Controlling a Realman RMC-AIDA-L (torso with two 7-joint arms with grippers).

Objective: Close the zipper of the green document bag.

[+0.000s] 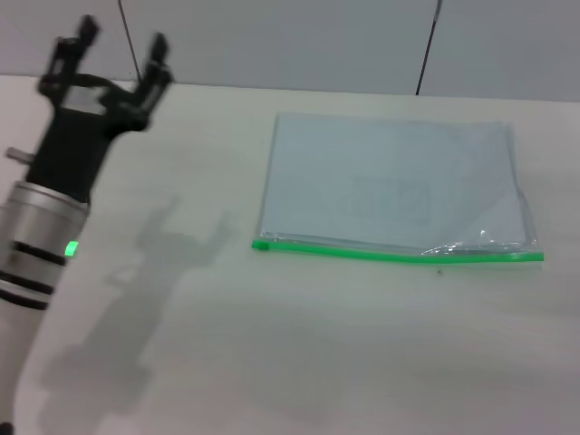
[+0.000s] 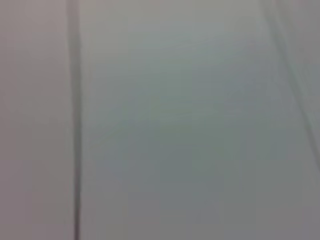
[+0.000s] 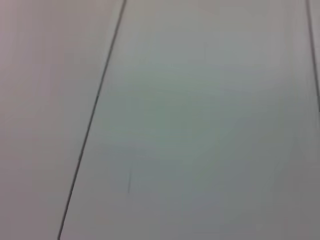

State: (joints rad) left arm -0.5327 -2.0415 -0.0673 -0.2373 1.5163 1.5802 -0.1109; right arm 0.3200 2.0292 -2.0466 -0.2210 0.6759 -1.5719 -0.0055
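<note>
The green document bag [image 1: 390, 186] lies flat on the table at the right of the head view, a pale blue-grey translucent pouch. Its zipper [image 1: 390, 253] is the bright green strip along the near long edge; the bag's mouth looks slightly parted near the right end, and I cannot make out the slider. My left gripper [image 1: 122, 50] is raised at the far left, well away from the bag, open with nothing between its fingers. The right gripper is out of view. Both wrist views show only a plain grey wall with dark seams.
The light table [image 1: 272, 344] stretches bare in front of and to the left of the bag. A grey wall [image 1: 290, 36] with thin dark seams stands behind the table's far edge.
</note>
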